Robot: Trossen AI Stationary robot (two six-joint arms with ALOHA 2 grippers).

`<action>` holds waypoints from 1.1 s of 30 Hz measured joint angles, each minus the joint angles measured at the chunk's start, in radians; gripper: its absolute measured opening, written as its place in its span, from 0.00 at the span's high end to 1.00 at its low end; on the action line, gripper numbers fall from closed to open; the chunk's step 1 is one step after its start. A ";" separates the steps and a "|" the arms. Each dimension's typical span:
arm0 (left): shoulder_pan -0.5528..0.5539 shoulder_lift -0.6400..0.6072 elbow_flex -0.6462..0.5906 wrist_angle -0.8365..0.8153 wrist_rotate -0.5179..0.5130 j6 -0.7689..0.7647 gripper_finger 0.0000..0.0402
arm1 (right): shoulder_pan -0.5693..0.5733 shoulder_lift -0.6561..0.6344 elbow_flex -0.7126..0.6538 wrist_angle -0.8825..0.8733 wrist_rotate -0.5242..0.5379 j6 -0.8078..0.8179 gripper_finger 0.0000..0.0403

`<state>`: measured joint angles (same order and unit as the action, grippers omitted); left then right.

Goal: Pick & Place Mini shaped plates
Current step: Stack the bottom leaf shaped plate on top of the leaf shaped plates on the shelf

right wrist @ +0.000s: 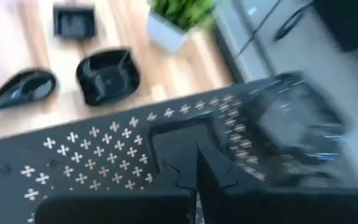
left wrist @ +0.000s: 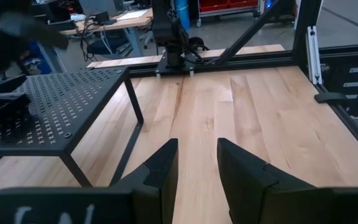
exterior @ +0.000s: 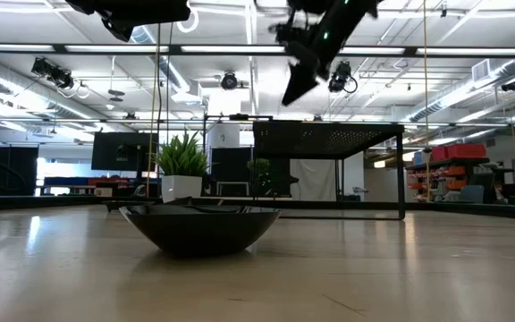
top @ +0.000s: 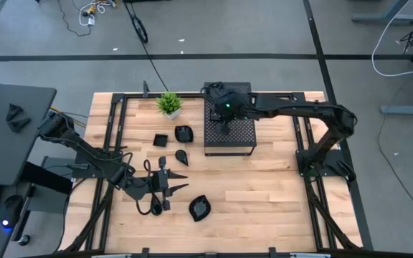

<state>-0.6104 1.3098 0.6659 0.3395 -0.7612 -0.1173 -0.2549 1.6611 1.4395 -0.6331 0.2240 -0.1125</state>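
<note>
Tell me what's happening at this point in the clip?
The right gripper hovers over the perforated box at the back of the table; whether it holds anything is unclear. The left gripper is open and empty near the table's front. Several plates lie on the wood: a square one, a rounded one, a teardrop and a leaf shape.

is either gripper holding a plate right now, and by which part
Left gripper: nothing; its fingers stand open over bare table. Right gripper, above the perforated box: its fingers look closed, but whether a plate sits between them cannot be told.
</note>
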 joint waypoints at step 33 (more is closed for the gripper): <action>-0.227 0.000 0.163 -0.191 -0.082 0.058 0.85 | 0.839 0.285 -0.001 0.193 0.115 0.373 0.98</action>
<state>-0.8375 1.3098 0.8288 0.1480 -0.8433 -0.0594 0.5842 1.9459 1.4388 -0.4399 0.3389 0.2600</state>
